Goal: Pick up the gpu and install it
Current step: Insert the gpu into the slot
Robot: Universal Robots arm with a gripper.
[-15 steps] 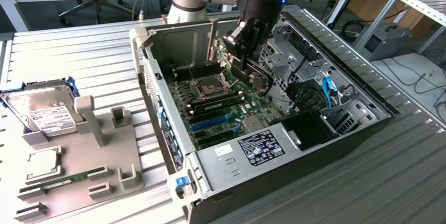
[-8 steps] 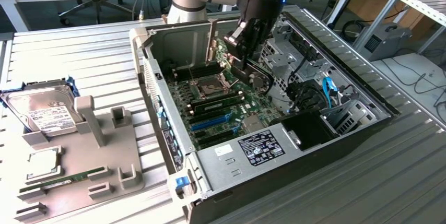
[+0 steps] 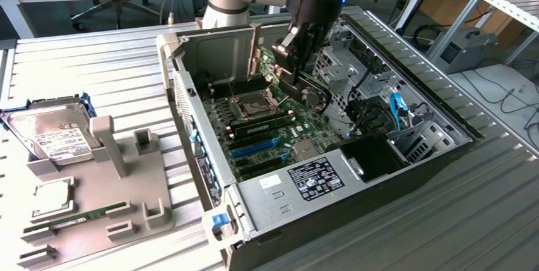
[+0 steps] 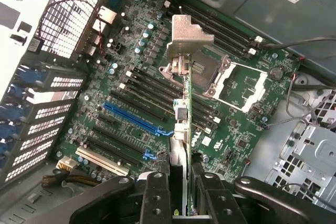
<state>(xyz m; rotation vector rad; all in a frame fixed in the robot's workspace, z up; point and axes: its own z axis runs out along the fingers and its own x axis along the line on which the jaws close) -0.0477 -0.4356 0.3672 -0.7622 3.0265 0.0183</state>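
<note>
1. The black two-fingered gripper [image 3: 296,62] on the grey robot arm reaches down into the open black-and-silver computer case [image 3: 438,133], which lies on its side on a ribbed metal table [image 3: 471,220].
2. The gripper is closed on the gpu [image 3: 305,91], a small flat green circuit card with a silver metal end bracket. In the wrist view its fingers [image 4: 157,192] press on both faces of the card.
3. In the wrist view the gpu [image 4: 187,114] shows edge-on, standing upright over the green motherboard [image 4: 131,51], with the silver bracket [image 4: 189,38] at the end farthest from the gripper [image 4: 181,182].
4. The card hangs inside the case above the motherboard [image 3: 278,126], near the square metal processor socket [image 3: 252,103].
5. In the wrist view the long blue expansion slot [image 4: 131,119] lies beside the card's edge, among black slots. Whether the card touches the board cannot be told.
6. The silver power supply with a black label [image 3: 312,179] sits at the near end of the case.
7. On the exterior view's left, well apart from the case, stands a grey moulded parts holder [image 3: 93,220].
8. It carries a silver hard drive with a white label [image 3: 55,135], a square silver processor chip [image 3: 52,198] and a long narrow green memory stick [image 3: 76,215].
</note>
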